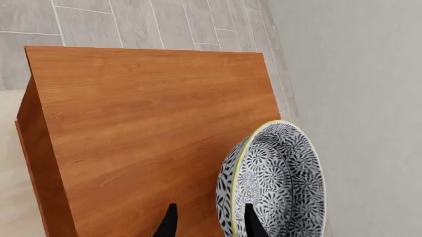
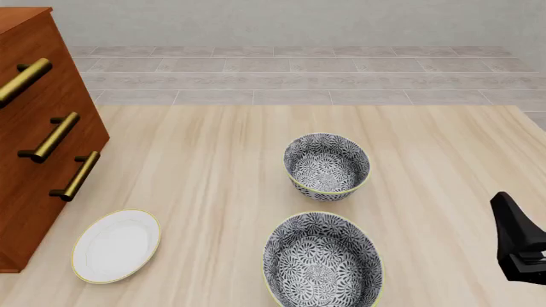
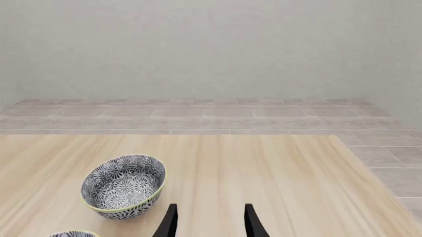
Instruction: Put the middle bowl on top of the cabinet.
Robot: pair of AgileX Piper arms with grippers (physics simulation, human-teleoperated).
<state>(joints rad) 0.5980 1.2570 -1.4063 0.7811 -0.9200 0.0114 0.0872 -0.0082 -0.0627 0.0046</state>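
- My left gripper (image 1: 209, 224) sits nearest in its own wrist camera: two dark fingers with a gap between them, one finger against the rim of the bowl (image 1: 274, 182). The bowl hangs on edge, so I judge it is pinched by its wall, though the contact itself is cut off at the frame edge.
- That carried bowl is the one I want; it hovers over the flat top of the cabinet (image 1: 151, 123), apart from the wood and not yet set down.
- Handling, as I judge it: a stiff, glazed ceramic piece, fairly light but slick and breakable. A grip on the thin rim lets it swing, so I would level it and lower it gently, keeping it away from the cabinet's edges.
- My right gripper (image 3: 209, 222) has its fingers parted, with nothing between them, idling over the table (image 3: 277, 173).
- In the front camera, the near bowl (image 2: 323, 261) rests on the table close to me, with the white plate (image 2: 116, 245) off to its left at the cabinet's foot.
- Farther out stands the far bowl (image 2: 327, 165), upright; the gap between these two is open.
- The cabinet's drawer handles (image 2: 53, 137) show at the left edge, but only a corner of its top is in that frame.
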